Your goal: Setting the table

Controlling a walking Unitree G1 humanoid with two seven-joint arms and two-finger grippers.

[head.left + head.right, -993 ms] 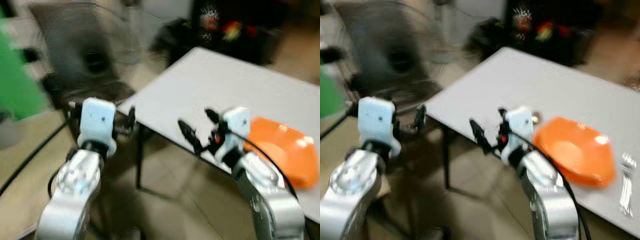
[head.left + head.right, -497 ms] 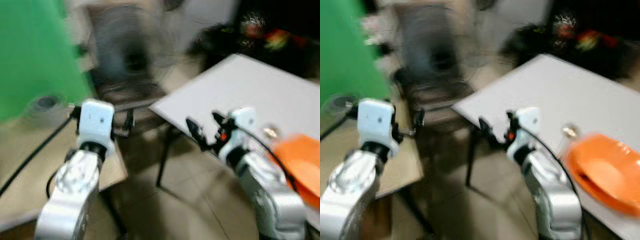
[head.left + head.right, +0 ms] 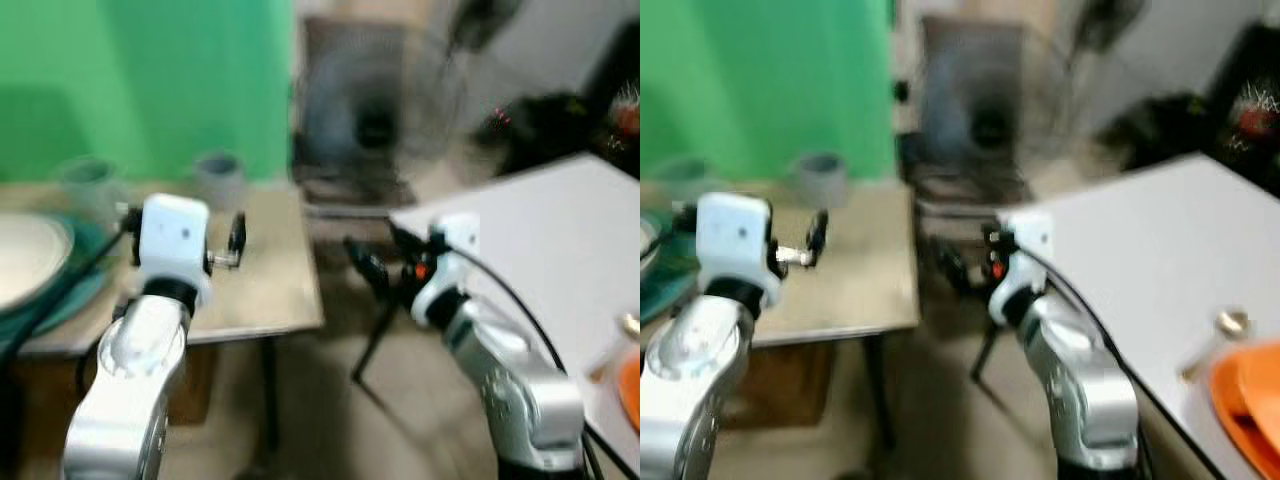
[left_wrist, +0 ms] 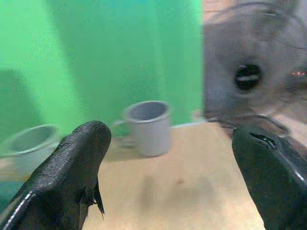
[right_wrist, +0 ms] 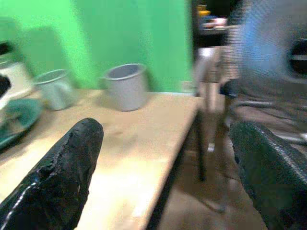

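A wooden side table [image 3: 270, 290] stands before a green backdrop. On it are a grey cup [image 3: 218, 178], a pale cup [image 3: 88, 183] and a white bowl [image 3: 25, 262] lying on a teal plate [image 3: 85, 285]. My left gripper [image 3: 183, 225] hovers open above this table, facing the grey cup [image 4: 147, 125]. The right gripper [image 3: 383, 255] is open in the gap between the wooden table and the white table [image 3: 560, 250]. An orange bowl [image 3: 1250, 385] sits on the white table at the right edge of the picture. Both grippers are empty.
A standing fan [image 3: 375, 110] is behind the gap between the two tables. A small brass-coloured object [image 3: 1232, 322] lies on the white table near the bowl. Dark clutter sits at the far right. The pictures are blurred.
The camera has swung left: the white table and orange bowl slid to the right edge, and the wooden table with cups, a plate and a white bowl came into view. Both grippers stayed open.
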